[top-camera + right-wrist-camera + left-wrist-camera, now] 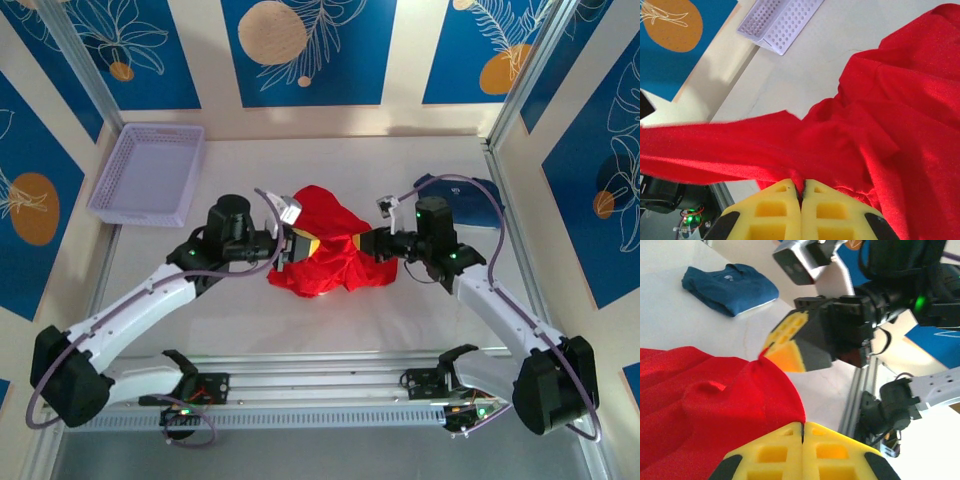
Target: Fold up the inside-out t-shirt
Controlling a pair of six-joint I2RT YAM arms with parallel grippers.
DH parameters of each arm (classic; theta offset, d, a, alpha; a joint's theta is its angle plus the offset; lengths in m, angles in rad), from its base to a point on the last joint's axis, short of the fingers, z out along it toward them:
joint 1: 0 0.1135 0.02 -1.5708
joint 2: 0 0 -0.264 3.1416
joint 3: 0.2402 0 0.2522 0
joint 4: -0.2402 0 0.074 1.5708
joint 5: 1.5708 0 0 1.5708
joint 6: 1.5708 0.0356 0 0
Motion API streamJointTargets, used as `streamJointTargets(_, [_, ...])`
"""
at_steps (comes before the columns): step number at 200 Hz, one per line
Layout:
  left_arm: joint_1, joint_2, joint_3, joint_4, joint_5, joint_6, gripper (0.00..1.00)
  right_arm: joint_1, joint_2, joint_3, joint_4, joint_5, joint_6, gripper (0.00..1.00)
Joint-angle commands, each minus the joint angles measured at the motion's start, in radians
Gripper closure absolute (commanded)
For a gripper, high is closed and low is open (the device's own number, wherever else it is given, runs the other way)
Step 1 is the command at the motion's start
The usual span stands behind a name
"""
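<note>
The inside-out t-shirt (325,245) is a bright red bunched heap in the middle of the table, pulled up between both grippers. My left gripper (293,248) is at its left side, and its yellow jaws (803,426) are shut with a thin edge of the red cloth (715,410) pinched at their tips. My right gripper (372,243) is at the shirt's right side. Its jaws (801,185) are shut on a fold of the red cloth (880,125). The right gripper's yellow pads (790,347) also hold a corner of the cloth in the left wrist view.
A lilac perforated basket (150,170) stands at the back left (777,22). A folded dark blue garment (730,285) lies at the back right, behind the right arm (440,185). A metal rail (320,385) runs along the near edge.
</note>
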Motion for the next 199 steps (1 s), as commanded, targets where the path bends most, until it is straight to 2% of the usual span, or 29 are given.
streamJointTargets(1, [0.026, -0.043, -0.013, -0.018, 0.006, -0.05, 1.0, 0.008, -0.002, 0.044, -0.04, 0.045, 0.014, 0.98])
streamJointTargets(14, [0.032, -0.059, -0.006, -0.086, -0.103, -0.056, 1.0, 0.007, -0.007, 0.056, -0.059, 0.059, 0.007, 1.0])
streamJointTargets(40, [0.032, -0.076, 0.022, -0.282, -0.47, -0.062, 1.0, 0.002, -0.016, 0.078, -0.053, 0.004, 0.001, 1.0])
streamJointTargets(59, [0.032, -0.062, 0.025, -0.359, -0.585, -0.024, 1.0, 0.01, -0.005, 0.07, 0.046, -0.126, 0.039, 1.0])
streamJointTargets(67, [0.03, -0.046, 0.031, -0.384, -0.586, -0.003, 1.0, 0.022, 0.008, 0.07, 0.084, -0.155, 0.064, 1.0])
streamJointTargets(90, [0.016, -0.053, 0.009, -0.344, -0.454, 0.042, 0.64, 0.06, 0.048, 0.089, 0.115, -0.153, 0.098, 1.0])
streamJointTargets(102, [-0.012, -0.075, -0.02, -0.272, -0.388, 0.048, 0.5, 0.072, 0.063, 0.097, 0.115, -0.142, 0.098, 1.0])
streamJointTargets(114, [-0.056, -0.08, -0.033, -0.221, -0.363, 0.063, 0.41, 0.079, 0.07, 0.102, 0.116, -0.13, 0.103, 1.0])
streamJointTargets(160, [-0.178, 0.06, 0.052, -0.211, -0.436, 0.128, 0.25, 0.097, 0.086, 0.114, 0.109, -0.122, 0.1, 1.0])
streamJointTargets(199, [-0.199, 0.161, 0.093, -0.184, -0.563, 0.115, 0.26, 0.099, 0.078, 0.11, 0.095, -0.114, 0.091, 1.0])
